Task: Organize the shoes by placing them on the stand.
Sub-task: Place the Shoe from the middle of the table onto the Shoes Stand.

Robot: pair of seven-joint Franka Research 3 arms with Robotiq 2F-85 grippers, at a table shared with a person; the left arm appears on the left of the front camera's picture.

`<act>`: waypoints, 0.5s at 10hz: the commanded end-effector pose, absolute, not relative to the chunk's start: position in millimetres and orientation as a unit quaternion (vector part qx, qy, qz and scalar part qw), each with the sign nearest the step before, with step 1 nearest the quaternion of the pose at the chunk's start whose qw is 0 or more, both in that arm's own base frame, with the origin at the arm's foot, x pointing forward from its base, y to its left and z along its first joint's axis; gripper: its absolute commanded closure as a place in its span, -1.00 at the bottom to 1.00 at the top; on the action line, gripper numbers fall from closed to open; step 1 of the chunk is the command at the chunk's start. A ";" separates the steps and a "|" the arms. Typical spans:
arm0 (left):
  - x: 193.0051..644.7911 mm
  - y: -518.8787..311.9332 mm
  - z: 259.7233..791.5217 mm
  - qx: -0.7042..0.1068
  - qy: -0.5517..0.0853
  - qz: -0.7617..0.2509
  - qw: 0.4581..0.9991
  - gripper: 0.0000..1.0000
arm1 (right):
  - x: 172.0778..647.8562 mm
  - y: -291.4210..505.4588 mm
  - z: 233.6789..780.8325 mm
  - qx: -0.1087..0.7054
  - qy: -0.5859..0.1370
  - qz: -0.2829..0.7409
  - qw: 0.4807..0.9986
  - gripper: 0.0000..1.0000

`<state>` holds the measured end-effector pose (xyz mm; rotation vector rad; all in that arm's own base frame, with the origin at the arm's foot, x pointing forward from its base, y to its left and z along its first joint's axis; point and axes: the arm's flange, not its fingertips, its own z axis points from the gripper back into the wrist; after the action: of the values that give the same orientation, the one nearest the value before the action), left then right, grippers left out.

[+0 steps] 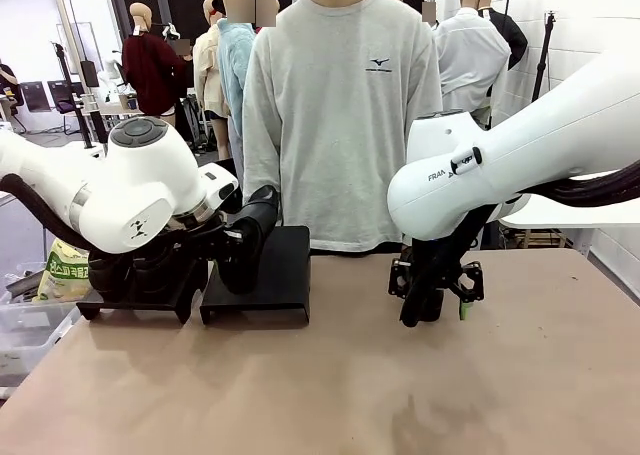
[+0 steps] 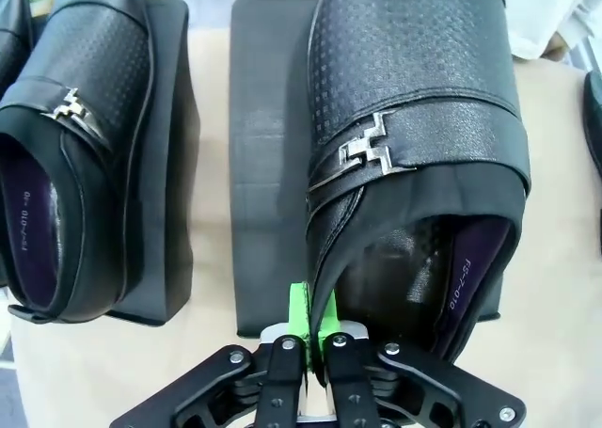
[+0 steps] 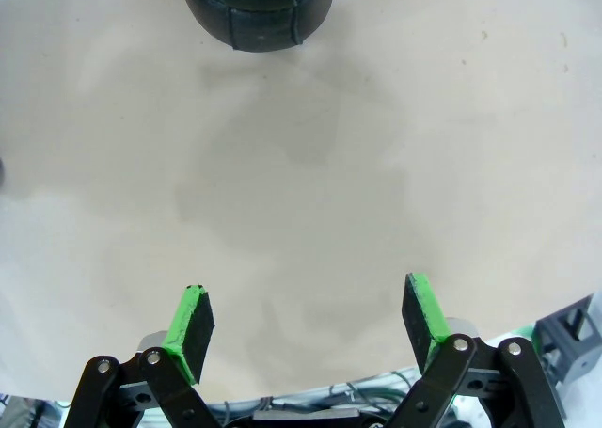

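Left gripper (image 2: 313,339) clenched on the heel rim of a shoe (image 2: 414,136) above the stand (image 2: 268,165); best lowered flat and square before letting go. Right gripper (image 3: 306,329) released, bare table between its pads. Right wrist view reveals another shoe (image 3: 256,9) beyond its fingertips.

A person in a grey sweatshirt (image 1: 340,115) stands behind the tan table (image 1: 330,385); a clear bin (image 1: 25,325) sits left.

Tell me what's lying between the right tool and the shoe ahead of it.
Nothing: in the right wrist view, bare table runs from the open right tool to the shoe.
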<state>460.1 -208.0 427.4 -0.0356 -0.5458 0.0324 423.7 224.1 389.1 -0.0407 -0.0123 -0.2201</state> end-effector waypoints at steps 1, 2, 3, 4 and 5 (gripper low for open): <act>469.4 -208.1 428.2 -0.009 -0.284 0.052 0.957 1.00 | 424.7 224.7 389.6 -0.020 -0.007 -0.103 0.994 -1.00; 466.8 -205.6 426.1 0.000 -0.282 0.057 0.958 1.00 | 424.7 224.7 389.6 -0.020 -0.007 -0.103 0.994 -1.00; 467.1 -201.7 422.9 0.006 -0.279 0.069 0.958 1.00 | 424.7 224.7 389.6 -0.020 -0.007 -0.103 0.994 -1.00; 466.6 -198.7 420.7 0.004 -0.271 0.083 0.959 1.00 | 424.7 224.7 389.6 -0.020 -0.007 -0.103 0.994 -1.00; 466.5 -199.1 419.7 0.007 -0.264 0.084 0.961 1.00 | 424.7 224.7 389.6 -0.020 -0.007 -0.103 0.994 -1.00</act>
<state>464.6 -191.0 419.7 -0.0057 -0.5185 0.1362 423.7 224.1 389.1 -0.0407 -0.0123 -0.2200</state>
